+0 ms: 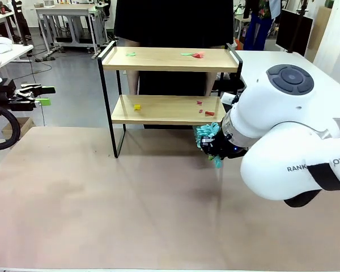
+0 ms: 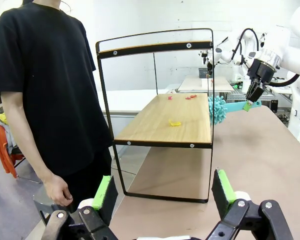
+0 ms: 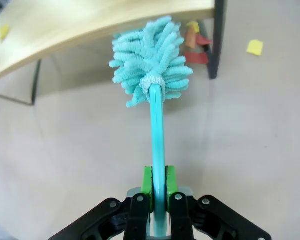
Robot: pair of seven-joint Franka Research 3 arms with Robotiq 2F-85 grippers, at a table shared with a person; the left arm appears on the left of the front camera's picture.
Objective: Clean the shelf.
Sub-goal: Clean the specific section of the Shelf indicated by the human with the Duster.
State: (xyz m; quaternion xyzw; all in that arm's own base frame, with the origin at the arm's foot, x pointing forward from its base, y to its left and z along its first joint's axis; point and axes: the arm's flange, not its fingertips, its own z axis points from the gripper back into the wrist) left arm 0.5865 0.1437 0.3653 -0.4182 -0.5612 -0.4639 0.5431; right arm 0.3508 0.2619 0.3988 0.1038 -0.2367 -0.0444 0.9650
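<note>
Arm lettering "RANK…OT"; right tool clamps duster.

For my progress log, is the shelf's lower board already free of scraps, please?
No, a yellow scrap and red scraps lie on the lower board of the shelf.

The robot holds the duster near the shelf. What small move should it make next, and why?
Probably ease the right tool toward the shelf so the teal duster it grips reaches under the lower board. The duster head hangs just off that board's right end, not yet under the wood, and the red scraps lie nearest to it.
</note>
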